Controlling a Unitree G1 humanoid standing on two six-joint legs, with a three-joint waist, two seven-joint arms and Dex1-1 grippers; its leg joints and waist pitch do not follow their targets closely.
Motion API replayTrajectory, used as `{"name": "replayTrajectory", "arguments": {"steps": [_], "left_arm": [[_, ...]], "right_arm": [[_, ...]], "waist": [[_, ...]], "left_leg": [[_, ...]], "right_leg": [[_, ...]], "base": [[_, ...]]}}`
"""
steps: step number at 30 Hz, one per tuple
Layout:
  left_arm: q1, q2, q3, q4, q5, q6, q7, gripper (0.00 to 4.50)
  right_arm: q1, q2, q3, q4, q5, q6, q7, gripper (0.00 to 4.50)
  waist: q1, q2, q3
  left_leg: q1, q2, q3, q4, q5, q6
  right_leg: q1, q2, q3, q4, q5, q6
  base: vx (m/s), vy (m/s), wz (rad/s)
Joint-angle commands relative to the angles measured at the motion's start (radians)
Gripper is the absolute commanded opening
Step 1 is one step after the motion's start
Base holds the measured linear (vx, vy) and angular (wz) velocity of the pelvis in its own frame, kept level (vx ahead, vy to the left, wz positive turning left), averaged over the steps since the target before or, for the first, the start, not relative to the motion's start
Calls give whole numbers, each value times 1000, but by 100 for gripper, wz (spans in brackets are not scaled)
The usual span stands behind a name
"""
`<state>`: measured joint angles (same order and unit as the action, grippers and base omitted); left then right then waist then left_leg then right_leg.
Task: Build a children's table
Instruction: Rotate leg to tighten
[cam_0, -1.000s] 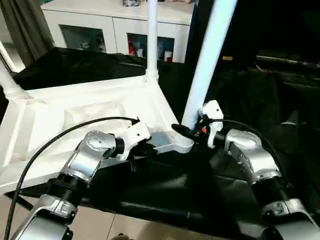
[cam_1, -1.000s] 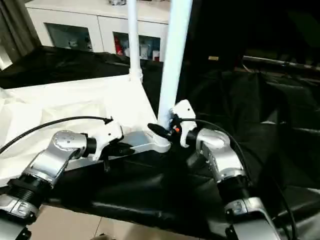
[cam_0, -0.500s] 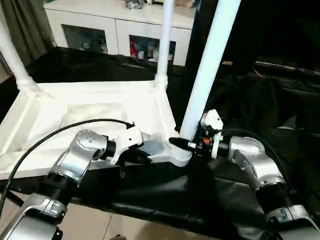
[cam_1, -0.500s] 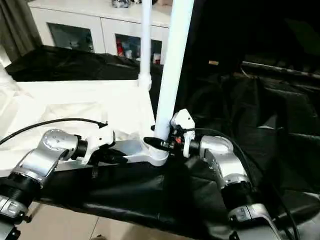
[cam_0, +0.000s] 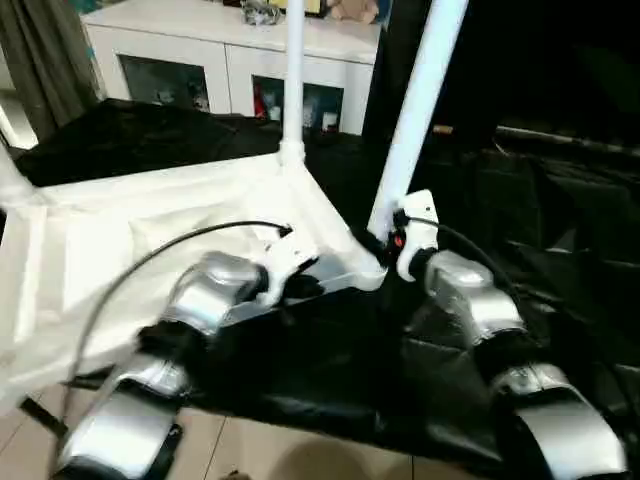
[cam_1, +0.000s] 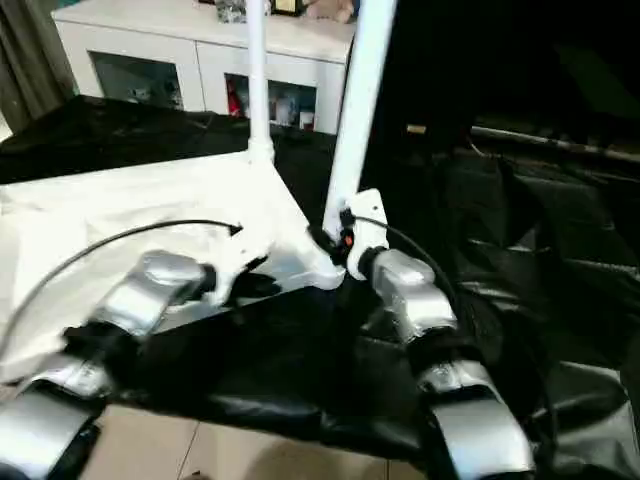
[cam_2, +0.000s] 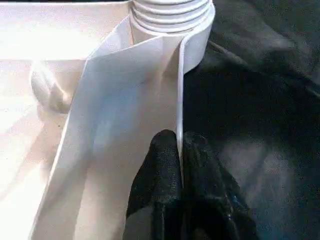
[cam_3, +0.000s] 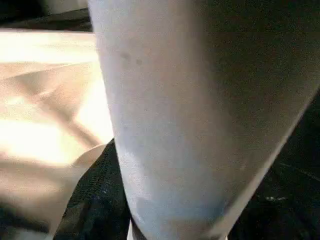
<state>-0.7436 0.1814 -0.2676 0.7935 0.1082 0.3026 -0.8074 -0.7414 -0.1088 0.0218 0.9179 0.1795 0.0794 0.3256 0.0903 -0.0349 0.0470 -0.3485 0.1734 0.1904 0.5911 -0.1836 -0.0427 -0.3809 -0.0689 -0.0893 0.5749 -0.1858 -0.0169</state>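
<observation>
White plastic, the table top lies upside down on a black cloth, its ribbed underside facing up and its near right corner right at the spot where both grippers meet. A leg rises from that corner socket, leaning a little to the right as it climbs out of sight; a second leg stands upright in the far right corner, and the foot of a third shows at the far left. The left gripper is pinched on the top's thin near rim, one black finger on either side of the edge, just short of the ribbed collar of the socket. The right gripper sits against the base of the leaning leg; whether its fingers are clamped or loose I cannot tell. The top's right edge runs close beside the leg, with crumpled black cloth spreading wide and open beyond it to the right. Behind stands a white cabinet with glass doors, and pale floor tiles show at the near edge below the cloth.
</observation>
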Motion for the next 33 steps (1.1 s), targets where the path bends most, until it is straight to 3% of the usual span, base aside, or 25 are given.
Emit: {"name": "replayTrajectory", "arguments": {"steps": [1,2,4,5,6,9,11,15,18,19,22,23,24,26,28,30,31,33], "left_arm": [[-67,-59,90,42,-39,45,160,0],[-81,-87,95,54,-44,59,187,0],[-87,-103,93,54,-44,66,196,0],[-94,-123,87,53,-40,75,209,0],[-94,-123,87,53,-40,75,209,0],[-93,-123,68,58,-24,60,215,0],[-99,-120,67,80,-14,51,223,0],[-104,-115,71,98,-10,46,228,0],[-103,-105,59,95,-1,31,220,0],[-102,-102,55,93,1,25,215,0],[-94,-92,40,81,5,-12,179,0],[-91,-86,32,76,7,-28,162,0],[-87,-79,24,72,12,-39,150,0],[-87,-78,23,72,12,-39,149,0],[-79,-66,12,62,17,-63,128,0],[-74,-59,9,53,17,-72,113,0],[-61,-38,3,29,13,-86,72,0],[-58,-30,1,22,12,-92,57,0]], "right_arm": [[16,-7,-63,185,-32,51,-213,191],[-3,7,-79,214,-22,39,-254,190],[-15,18,-95,228,-12,29,-285,190],[-33,31,-111,247,-2,16,-331,190],[-33,31,-111,247,-2,16,-331,190],[-50,48,-118,256,2,-4,-352,190],[-64,58,-119,274,-1,-18,-352,190],[-80,64,-107,297,-30,-55,-353,190],[-95,72,-132,288,-5,-112,-295,190],[-100,74,-140,284,4,-121,-283,260],[-116,78,-149,262,25,-144,-225,263],[-122,77,-153,250,31,-167,-211,271],[-129,75,-159,238,41,-178,-188,286],[-129,75,-159,238,41,-178,-187,305],[-136,70,-163,221,46,-185,-151,318],[-137,64,-160,204,46,-185,-122,334],[-120,38,-143,133,49,-177,-4,343],[-110,28,-135,105,51,-172,43,353]], "waist": [[-17,10,-39],[-19,11,-38],[-17,15,-39],[-21,9,-36],[-20,11,-37],[-14,8,-36],[-14,5,-36],[-16,5,-34],[-17,2,-32],[-18,3,-30],[-18,6,-32],[-21,4,-42],[-16,6,-44],[-5,6,-46],[2,2,-44],[8,-2,-46],[13,-3,-48],[18,-4,-48]], "left_leg": [[54,64,-54,-84,-576,-60],[48,69,-57,-92,-601,-62],[57,70,-56,-91,-635,-68],[48,68,-57,-95,-645,-62],[43,69,-58,-95,-644,-60],[47,61,-55,-87,-598,-53],[46,62,-55,-86,-582,-44],[46,65,-56,-90,-606,-49],[47,64,-57,-88,-615,-44],[46,65,-58,-89,-620,-42],[45,65,-58,-93,-616,-39],[14,72,-66,-107,-558,-35],[6,76,-66,-111,-524,-33],[9,77,-50,-107,-421,-26],[9,74,-40,-101,-364,-14],[3,73,-34,-97,-312,6],[0,73,-30,-94,-281,17],[0,74,-25,-92,-267,36]], "right_leg": [[-3,-96,21,-117,-610,-71],[6,-101,12,-115,-587,-66],[2,-102,6,-117,-565,-65],[8,-106,-1,-119,-561,-58],[12,-116,-3,-119,-588,-46],[2,-128,3,-133,-646,-35],[1,-127,1,-135,-656,-27],[-2,-123,-1,-135,-651,-23],[-2,-126,-6,-141,-677,-15],[-1,-124,-9,-143,-683,-11],[3,-125,-10,-143,-673,-13],[36,-133,-4,-126,-617,-19],[40,-138,3,-122,-582,-29],[20,-138,21,-110,-451,-92],[18,-139,29,-103,-404,-133],[22,-137,33,-95,-393,-142],[23,-134,38,-88,-362,-150],[19,-128,40,-82,-348,-157]], "base": [[-40,51,-3],[-21,61,-3],[-4,55,-2],[0,0,0],[0,0,0],[0,0,0],[0,0,0],[0,0,0],[0,0,0],[0,0,0],[0,0,0],[0,0,0],[0,0,0],[0,0,0],[0,0,0],[0,0,0],[0,0,0],[0,0,0]]}}
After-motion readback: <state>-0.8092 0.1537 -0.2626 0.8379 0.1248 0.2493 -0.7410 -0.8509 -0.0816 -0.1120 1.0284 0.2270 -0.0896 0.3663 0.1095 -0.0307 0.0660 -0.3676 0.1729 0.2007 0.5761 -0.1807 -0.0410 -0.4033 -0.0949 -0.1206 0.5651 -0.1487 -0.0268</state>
